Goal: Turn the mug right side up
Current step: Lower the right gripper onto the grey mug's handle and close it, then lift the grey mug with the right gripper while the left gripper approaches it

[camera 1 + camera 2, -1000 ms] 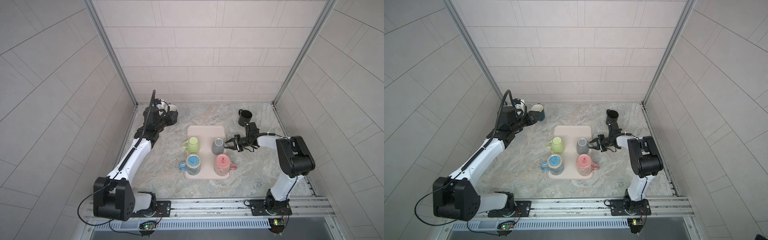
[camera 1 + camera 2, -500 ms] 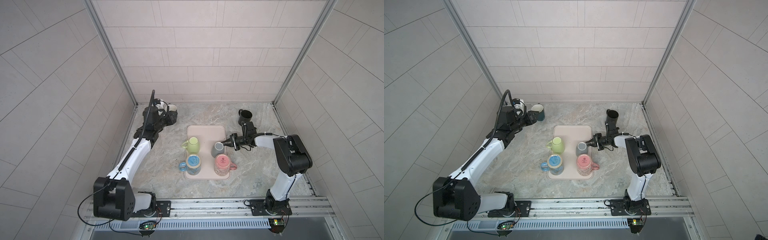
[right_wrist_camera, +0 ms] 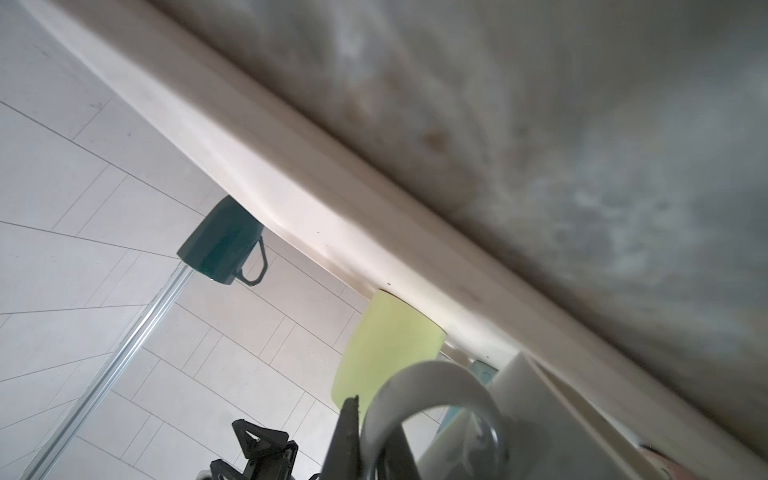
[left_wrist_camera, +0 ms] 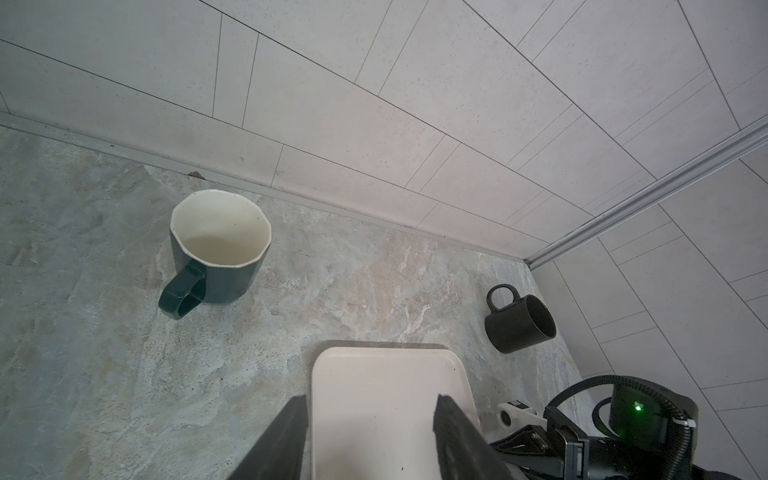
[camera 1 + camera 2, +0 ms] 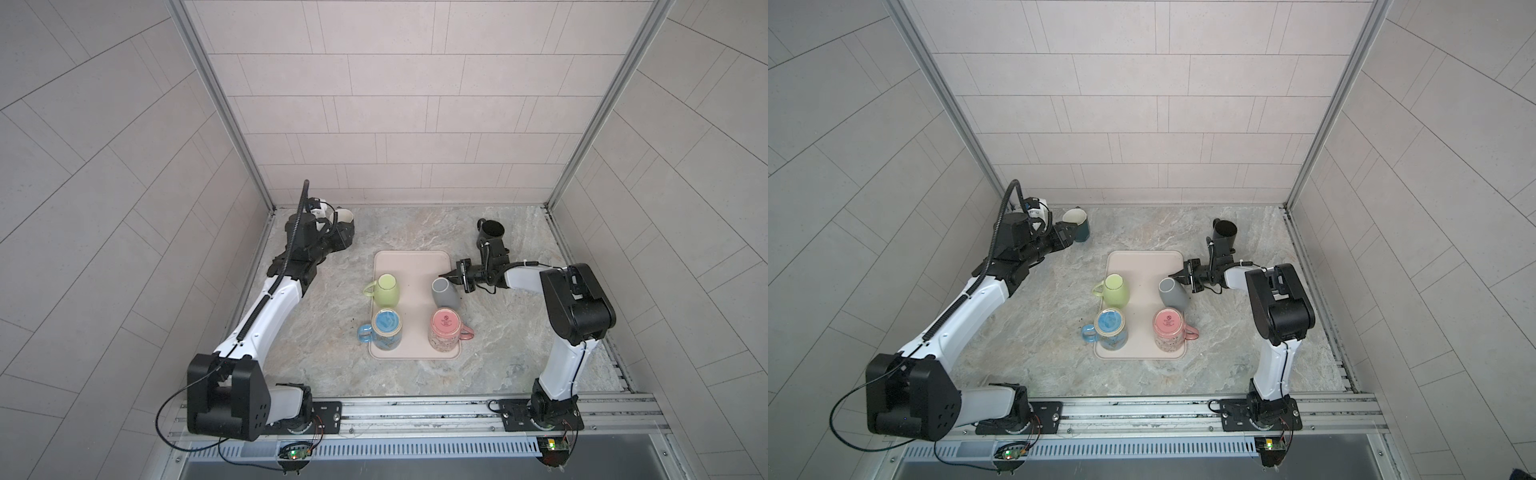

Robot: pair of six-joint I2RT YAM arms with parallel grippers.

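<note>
The right pincer (image 5: 444, 276) looks clamped on the handle of the grey mug (image 5: 445, 292). In the right wrist view the grey handle loop (image 3: 432, 382) lies directly against one dark finger (image 3: 347, 436), and the second finger is partly visible. The mug is on the right side of the beige tray (image 5: 411, 259), a little right of the frame centre in both top views. It leans, resting neither flat on its mouth nor on its base. The left pincer (image 4: 370, 401) has its jaws apart with nothing between them. It hangs at the upper left of the tabletop (image 5: 324, 332), near the teal mug (image 4: 216, 249).

I judge the step in hand to be the lift and the turn. The mug should first rise enough that its rim is free of the tray. Then the wrist can roll slowly, because a grip on a thin handle lets the body swing or slip. The base must come down flat before the pincer lets go.

The right rim of the tray lies directly under the pincer. The pink mug (image 5: 445, 334) stands near, just below in the frame, and the green mug (image 5: 386, 286) is to the left with a gap. The black mug (image 5: 491, 232) is close to the right arm, above it in the frame. The upper part of the tray is bare and gives the most room.
</note>
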